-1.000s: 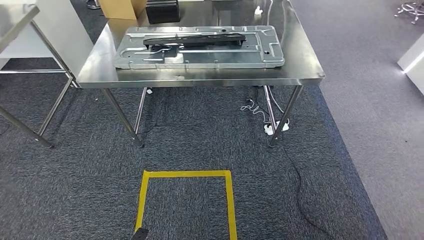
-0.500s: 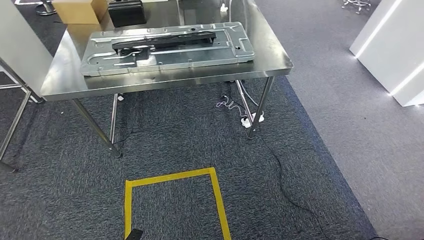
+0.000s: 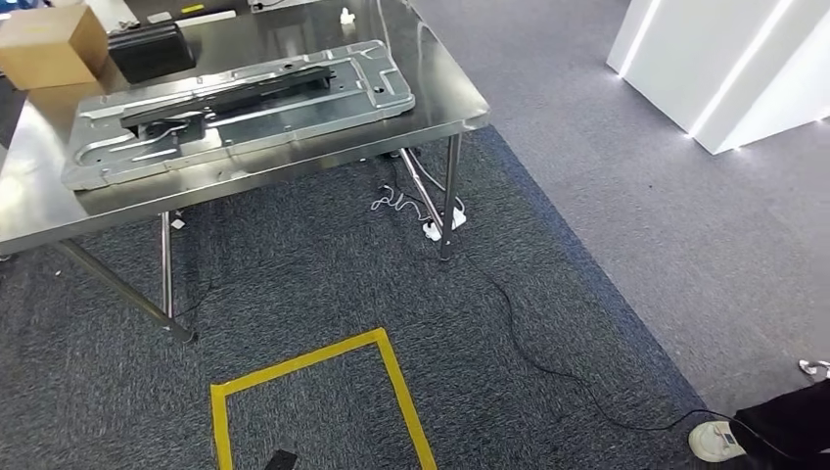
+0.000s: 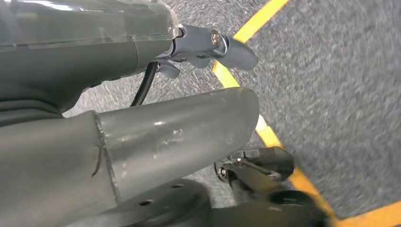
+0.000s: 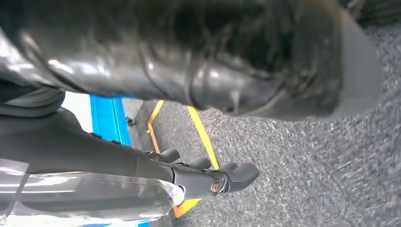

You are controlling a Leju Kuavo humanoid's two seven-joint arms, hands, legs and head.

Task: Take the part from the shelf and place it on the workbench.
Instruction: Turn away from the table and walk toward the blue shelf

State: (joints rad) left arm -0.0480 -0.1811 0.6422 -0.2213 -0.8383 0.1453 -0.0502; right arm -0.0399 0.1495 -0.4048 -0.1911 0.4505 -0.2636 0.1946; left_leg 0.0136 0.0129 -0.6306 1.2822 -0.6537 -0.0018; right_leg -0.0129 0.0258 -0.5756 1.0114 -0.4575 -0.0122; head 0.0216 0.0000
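Note:
The steel workbench stands at the upper left of the head view. On it lies a large grey sheet-metal panel with a long black part on top. My left hand hangs above the carpet and the yellow tape, fingers stretched out and holding nothing. My right hand also hangs low over the carpet, its fingers apart with nothing in them. The shelf is out of sight.
A cardboard box and a black case sit at the workbench's far end. A yellow tape square marks the carpet. A cable and power strip lie by the table leg. White lit panels stand at right. A white shoe shows at lower right.
The whole picture has shifted: the camera has turned to the right, so the workbench now sits further left and the white panels and lighter floor have come in.

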